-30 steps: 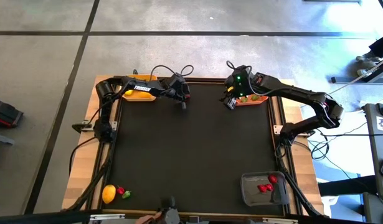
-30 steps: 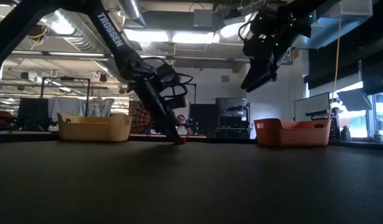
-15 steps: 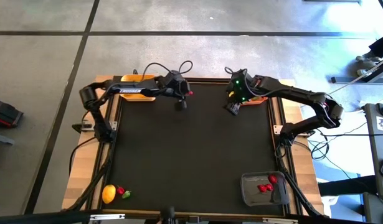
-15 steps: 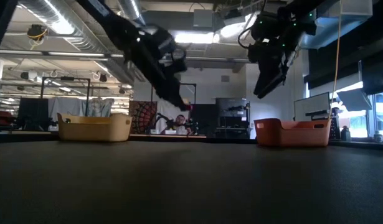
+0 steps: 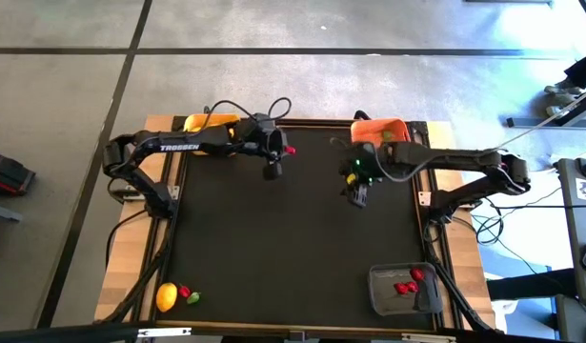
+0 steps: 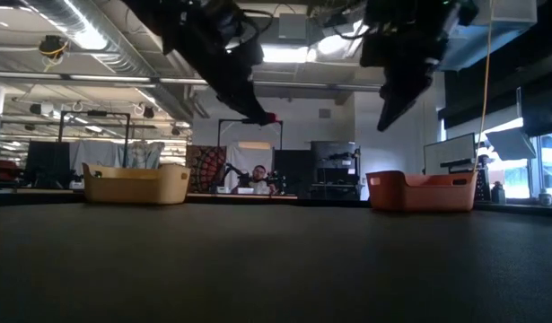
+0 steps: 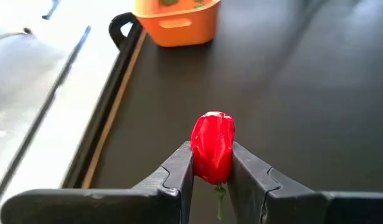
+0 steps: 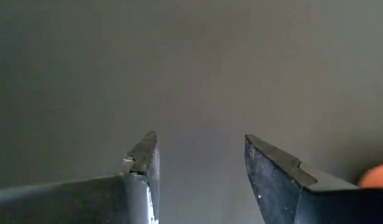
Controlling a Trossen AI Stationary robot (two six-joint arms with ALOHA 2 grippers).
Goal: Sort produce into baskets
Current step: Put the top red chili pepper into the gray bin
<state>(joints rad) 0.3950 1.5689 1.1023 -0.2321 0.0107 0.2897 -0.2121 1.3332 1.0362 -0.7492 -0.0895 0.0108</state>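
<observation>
Left gripper [image 7: 212,177] is hanging above the desk [image 5: 293,238] near top center of the high view w/ jaws clamping a small red piece [image 7: 212,147]. Right gripper [image 8: 200,165] is sitting just right of it, jaws gaping wide w/ nothing btwn them. Orange-red basket [image 5: 380,129] is at the top edge, yellow-orange basket [image 5: 199,123] upper left, grey basket [image 5: 404,289] w/ red bits bottom right. Lemon [image 5: 166,297] plus a red & a green piece are lying bottom left.

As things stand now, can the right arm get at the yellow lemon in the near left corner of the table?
Probably not easily. The right pincer hangs open far across the mat from the lemon, though nothing stands between them. The left pincer holds a red piece.
</observation>
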